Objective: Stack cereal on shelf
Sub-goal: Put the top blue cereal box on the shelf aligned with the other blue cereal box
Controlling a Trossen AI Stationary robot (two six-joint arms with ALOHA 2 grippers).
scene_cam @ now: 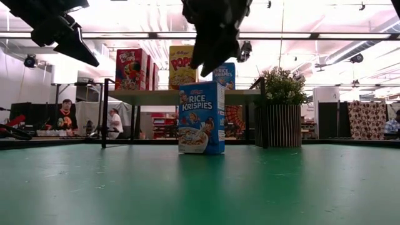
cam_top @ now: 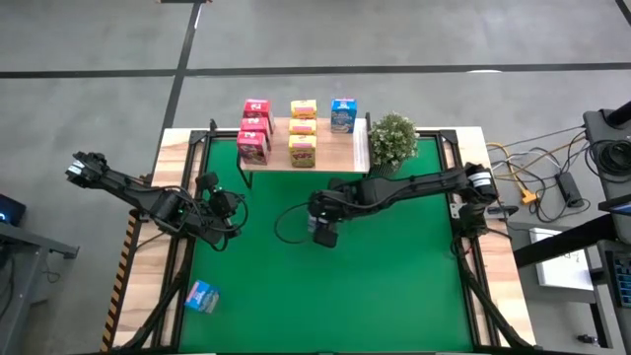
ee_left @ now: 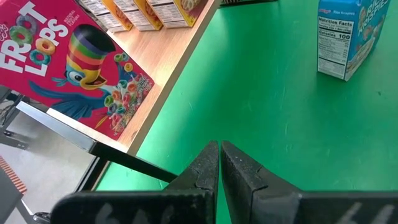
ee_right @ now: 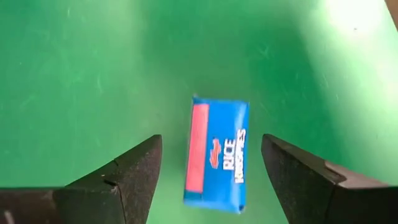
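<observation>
A blue Rice Krispies box stands upright on its base on the green table, in front of the shelf. My right gripper is open above it, pointing down, one finger on either side of the box top and clear of it. In the low view the right gripper hangs just over the box. The wooden shelf at the far edge carries three pink-red boxes, three yellow boxes and one blue box. My left gripper is shut and empty, near the shelf's left end.
A third blue box lies on the table near the front left corner. A small potted plant stands at the shelf's right end. Open green tabletop lies in front of both grippers. People sit in the room behind the table.
</observation>
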